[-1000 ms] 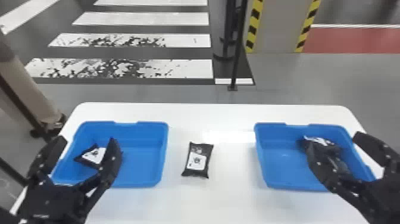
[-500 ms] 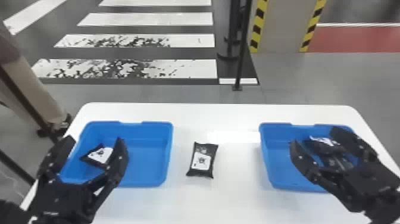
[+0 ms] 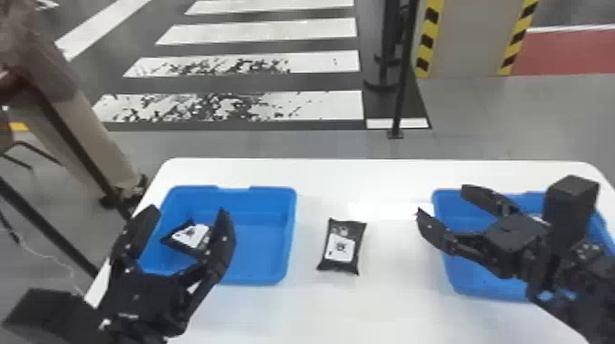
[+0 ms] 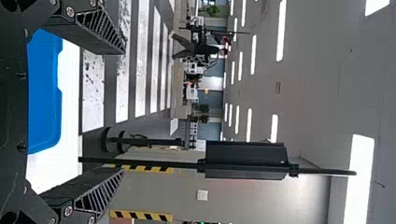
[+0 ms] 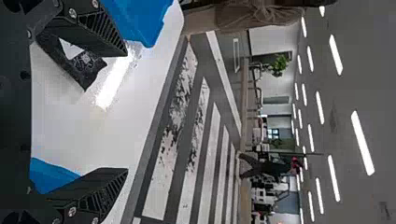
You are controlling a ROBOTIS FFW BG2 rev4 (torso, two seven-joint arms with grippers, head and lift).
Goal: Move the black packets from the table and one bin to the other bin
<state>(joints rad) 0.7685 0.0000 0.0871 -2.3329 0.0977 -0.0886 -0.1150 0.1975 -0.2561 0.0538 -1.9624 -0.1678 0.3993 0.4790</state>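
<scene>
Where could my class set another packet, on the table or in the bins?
The table is bare in front of its packet and between that and the left bin. The left bin's right half is bare. Crowded: that bin's left side, where the left gripper hangs before another packet, and the right bin, under the right gripper.

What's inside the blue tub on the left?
The left bin holds a black packet with a white label. The left fingers cover its right end, so I can't tell whether more lies behind them.
</scene>
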